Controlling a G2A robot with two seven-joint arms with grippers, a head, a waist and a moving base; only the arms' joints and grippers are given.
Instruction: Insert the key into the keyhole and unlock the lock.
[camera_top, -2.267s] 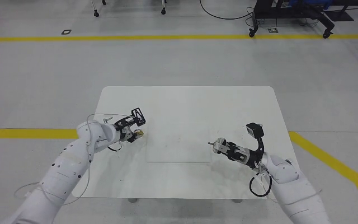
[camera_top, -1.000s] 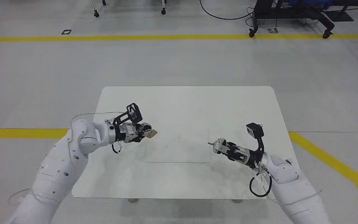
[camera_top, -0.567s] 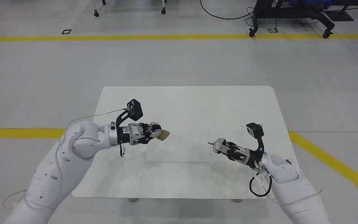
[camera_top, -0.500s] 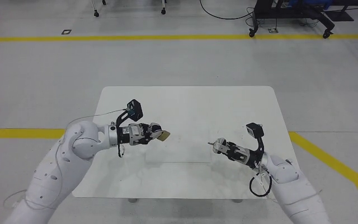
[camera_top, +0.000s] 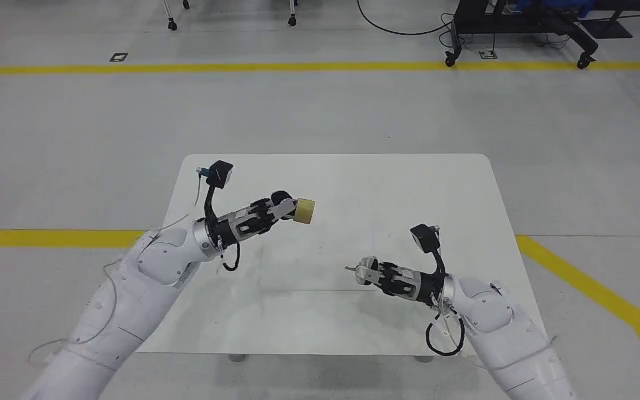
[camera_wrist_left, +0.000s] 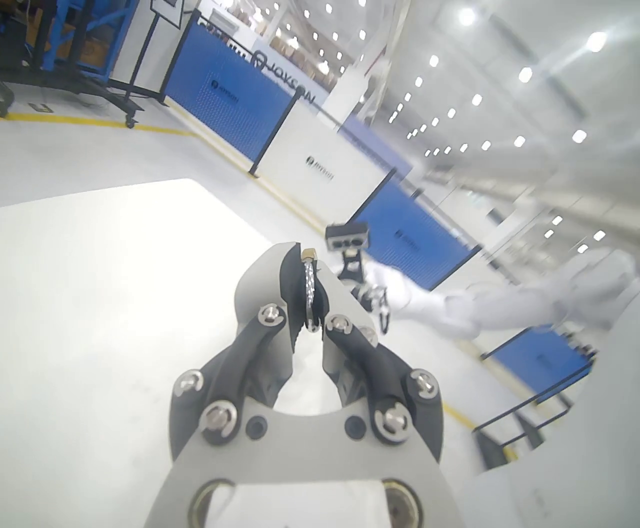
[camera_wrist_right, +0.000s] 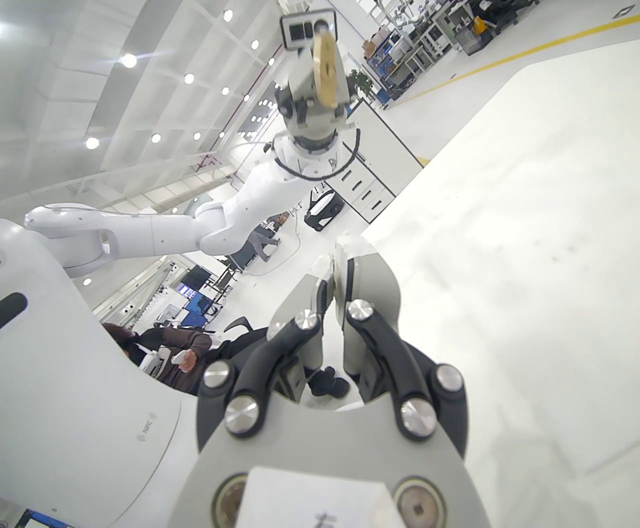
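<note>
Pale grey floor with yellow lines, white table, blue partition panels, bright ceiling lights overhead.

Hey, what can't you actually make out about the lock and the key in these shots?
Keyhole: the lock is too small in the top view; in the left wrist view the left gripper closes over its body.
Teeth: the key is just a tiny tip in the top view; in the right wrist view the right gripper covers it.
</note>
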